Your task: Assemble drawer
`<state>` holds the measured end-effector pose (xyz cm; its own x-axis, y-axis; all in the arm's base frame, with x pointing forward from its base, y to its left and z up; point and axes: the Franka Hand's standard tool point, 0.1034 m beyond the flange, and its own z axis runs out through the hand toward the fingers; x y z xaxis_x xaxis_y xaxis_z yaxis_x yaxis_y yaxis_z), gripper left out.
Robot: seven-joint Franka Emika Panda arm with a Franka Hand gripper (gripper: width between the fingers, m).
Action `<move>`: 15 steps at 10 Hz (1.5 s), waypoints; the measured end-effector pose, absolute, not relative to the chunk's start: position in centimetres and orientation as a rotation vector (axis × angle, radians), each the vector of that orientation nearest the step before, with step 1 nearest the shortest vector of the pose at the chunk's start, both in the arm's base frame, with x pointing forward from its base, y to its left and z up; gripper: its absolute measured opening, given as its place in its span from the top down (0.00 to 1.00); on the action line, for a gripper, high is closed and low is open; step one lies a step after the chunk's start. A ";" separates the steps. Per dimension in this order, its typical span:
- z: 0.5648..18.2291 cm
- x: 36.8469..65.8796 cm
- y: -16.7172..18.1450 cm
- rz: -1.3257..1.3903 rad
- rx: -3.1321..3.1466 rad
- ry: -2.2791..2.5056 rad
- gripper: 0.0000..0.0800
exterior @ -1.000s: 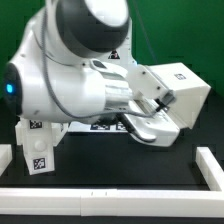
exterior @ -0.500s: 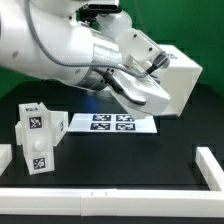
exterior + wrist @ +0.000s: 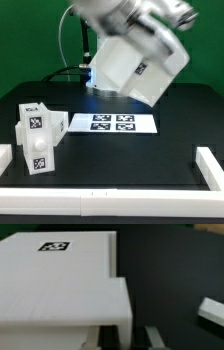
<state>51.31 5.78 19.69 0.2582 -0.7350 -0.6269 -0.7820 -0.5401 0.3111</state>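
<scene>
The pincer (image 3: pixel 127 336) is clamped on the large white hollow plastic cube casing (image 3: pixel 138 62), which hangs tilted in the air above the black table (image 3: pixel 130 155).

Nearest in the exterior view, a low white rail (image 3: pixel 100 197) runs along the table's six o'clock edge. Behind it, at nine o'clock, two small white plastic tray boxes (image 3: pixel 36 135) with black-and-white tags stand close together. At centre lies the flat marker board (image 3: pixel 112 122), and above it, toward twelve o'clock, the casing hangs from the white robot arm (image 3: pixel 125 12). In the wrist view, the fingers (image 3: pixel 105 336) meet the casing's edge.
</scene>
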 end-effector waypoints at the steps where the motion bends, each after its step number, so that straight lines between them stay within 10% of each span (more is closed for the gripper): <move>1: 19.5 50.9 6.2 1.111 -2.487 1.452 0.96; 15: 17.4 57.3 8.7 0.370 -3.066 1.278 0.96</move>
